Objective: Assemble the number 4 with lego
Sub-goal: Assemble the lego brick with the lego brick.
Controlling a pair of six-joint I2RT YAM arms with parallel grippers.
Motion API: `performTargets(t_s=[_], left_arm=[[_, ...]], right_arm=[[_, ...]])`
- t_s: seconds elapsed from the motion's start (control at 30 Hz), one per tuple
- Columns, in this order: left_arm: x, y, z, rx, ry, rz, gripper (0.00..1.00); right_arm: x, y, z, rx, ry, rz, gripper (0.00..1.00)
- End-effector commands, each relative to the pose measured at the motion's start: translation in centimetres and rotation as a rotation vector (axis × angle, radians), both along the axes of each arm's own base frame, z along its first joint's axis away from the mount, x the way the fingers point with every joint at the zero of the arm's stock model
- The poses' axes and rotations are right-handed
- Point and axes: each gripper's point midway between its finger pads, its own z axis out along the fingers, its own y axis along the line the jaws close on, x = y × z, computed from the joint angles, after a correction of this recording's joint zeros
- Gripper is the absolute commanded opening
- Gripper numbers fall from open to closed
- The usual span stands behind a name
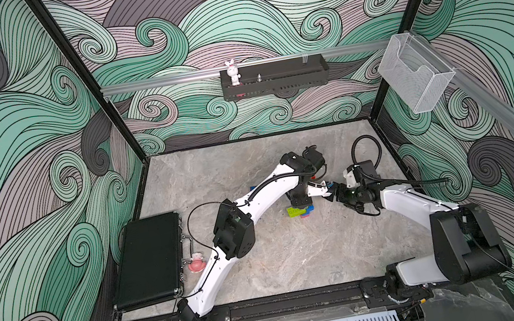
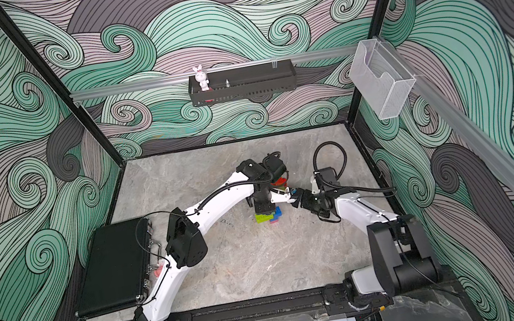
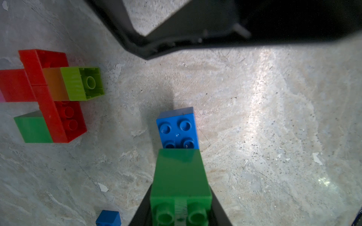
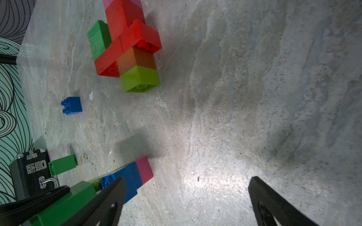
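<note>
Left jaws grip a green brick (image 3: 180, 176), long axis along them, studs facing the wrist, far end over a blue brick (image 3: 177, 131). Right jaws gape wide and empty just beside. Farther off, a red cluster (image 4: 127, 39) lies flat on the table (image 4: 235, 97).

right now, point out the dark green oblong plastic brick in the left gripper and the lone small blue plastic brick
dark green oblong plastic brick (image 3: 180, 176): left wrist view, its smooth side face
lone small blue plastic brick (image 4: 74, 106): right wrist view, its side face
</note>
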Motion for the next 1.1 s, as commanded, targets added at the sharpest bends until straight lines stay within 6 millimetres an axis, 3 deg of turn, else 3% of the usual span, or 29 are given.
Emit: performTargets(t_s=[0.0, 0.5, 0.6, 0.8, 1.07], left_arm=[[-0.5, -0.7, -1.1, 0.014, 0.013, 0.002, 0.0], [-1.3, -0.3, -4.5, 0.099, 0.037, 0.009, 0.0], [-1.8, 0.5, -5.7, 0.139, 0.062, -0.004, 0.0], [-3.7, 4.0, -8.0, 0.297, 0.13, -0.107, 0.0], [-5.1, 4.6, -7.8, 0.348, 0.165, -0.13, 0.0]], right_arm=[[0.3, 0.3, 0.3, 0.009, -0.018, 0.018, 0.99], [0.2, 0.1, 0.2, -0.001, -0.019, 0.016, 0.99], [0.2, 0.1, 0.2, -0.001, -0.019, 0.017, 0.99], [-0.1, -0.1, 0.2, -0.007, -0.015, 0.016, 0.99], [-0.2, 0.0, 0.1, -0.001, -0.01, 0.016, 0.99]])
